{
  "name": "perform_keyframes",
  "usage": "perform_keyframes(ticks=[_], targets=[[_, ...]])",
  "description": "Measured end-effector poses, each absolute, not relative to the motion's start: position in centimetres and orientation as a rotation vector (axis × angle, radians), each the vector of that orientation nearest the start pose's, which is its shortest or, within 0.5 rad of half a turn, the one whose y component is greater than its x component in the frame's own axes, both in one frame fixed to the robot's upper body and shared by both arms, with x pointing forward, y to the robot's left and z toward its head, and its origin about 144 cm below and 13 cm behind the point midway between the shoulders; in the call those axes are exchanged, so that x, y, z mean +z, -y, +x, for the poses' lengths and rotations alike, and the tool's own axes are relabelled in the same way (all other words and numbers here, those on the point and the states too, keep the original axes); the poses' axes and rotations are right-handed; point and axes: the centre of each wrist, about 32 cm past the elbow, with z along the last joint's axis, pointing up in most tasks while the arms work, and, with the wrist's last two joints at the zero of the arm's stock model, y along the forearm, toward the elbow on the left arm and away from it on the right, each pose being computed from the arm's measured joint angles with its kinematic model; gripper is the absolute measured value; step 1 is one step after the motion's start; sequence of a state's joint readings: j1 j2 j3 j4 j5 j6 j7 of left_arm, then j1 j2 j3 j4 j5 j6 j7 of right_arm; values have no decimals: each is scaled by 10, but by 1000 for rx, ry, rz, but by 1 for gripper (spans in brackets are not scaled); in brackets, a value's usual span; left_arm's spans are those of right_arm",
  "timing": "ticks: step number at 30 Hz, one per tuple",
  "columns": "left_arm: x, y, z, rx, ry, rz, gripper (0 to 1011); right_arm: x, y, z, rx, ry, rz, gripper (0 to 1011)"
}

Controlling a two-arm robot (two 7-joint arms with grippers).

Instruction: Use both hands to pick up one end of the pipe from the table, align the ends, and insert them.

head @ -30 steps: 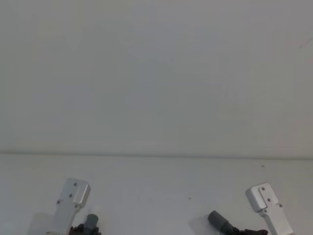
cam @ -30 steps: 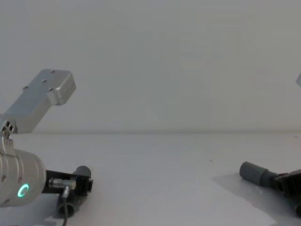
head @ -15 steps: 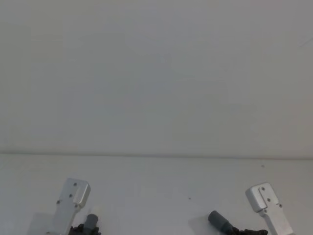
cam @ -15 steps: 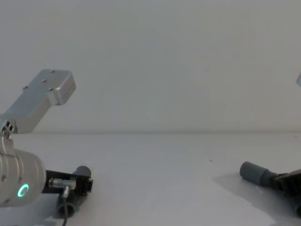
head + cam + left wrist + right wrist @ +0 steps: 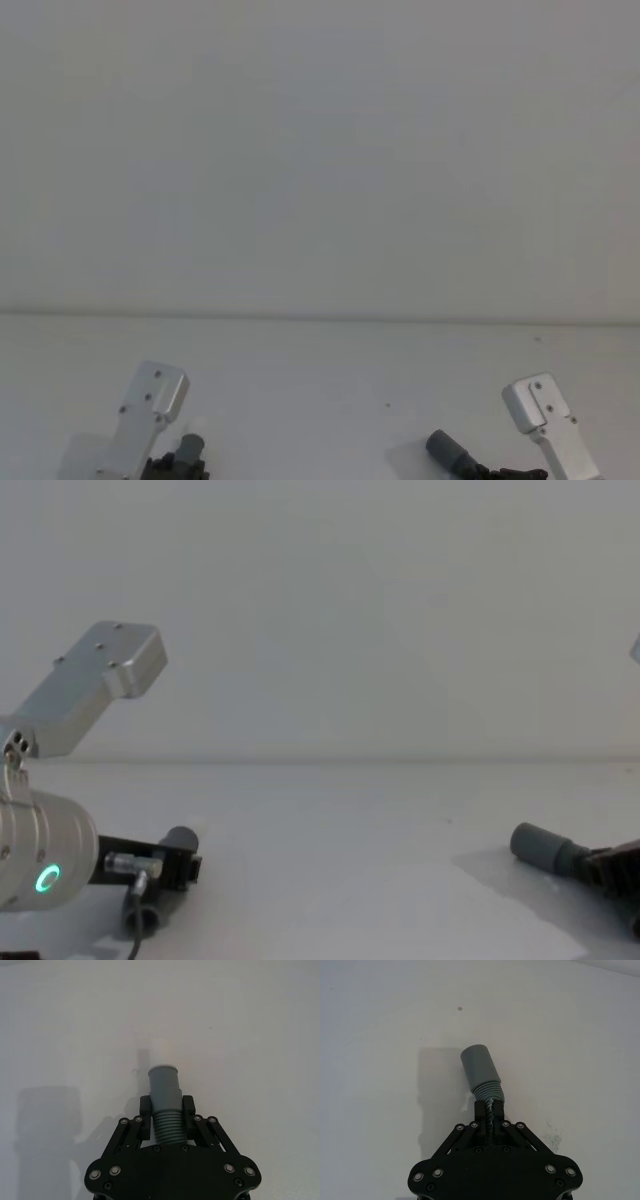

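The left gripper point(image 5: 166, 1110) is clamped on the ribbed part of the tipped pipe piece point(image 5: 164, 1085), at the left side of the table point(image 5: 260, 1035). The socket pipe piece point(image 5: 480, 1072) lies at the shut right gripper point(image 5: 489, 1110), well apart on the right.

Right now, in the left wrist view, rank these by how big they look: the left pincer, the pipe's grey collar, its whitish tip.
1. left pincer, largest, though it also sits nearest the camera
2. grey collar
3. whitish tip, smallest and farthest out
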State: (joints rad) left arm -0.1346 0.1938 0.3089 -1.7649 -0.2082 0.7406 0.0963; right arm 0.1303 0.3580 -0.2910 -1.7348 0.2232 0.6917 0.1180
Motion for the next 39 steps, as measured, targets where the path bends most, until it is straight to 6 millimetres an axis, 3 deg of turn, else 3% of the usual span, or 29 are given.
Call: perform_keyframes(ticks=[39], targets=[[1261, -213, 476, 908, 184, 322, 336, 1213, 228, 474, -1160, -219, -523, 61]])
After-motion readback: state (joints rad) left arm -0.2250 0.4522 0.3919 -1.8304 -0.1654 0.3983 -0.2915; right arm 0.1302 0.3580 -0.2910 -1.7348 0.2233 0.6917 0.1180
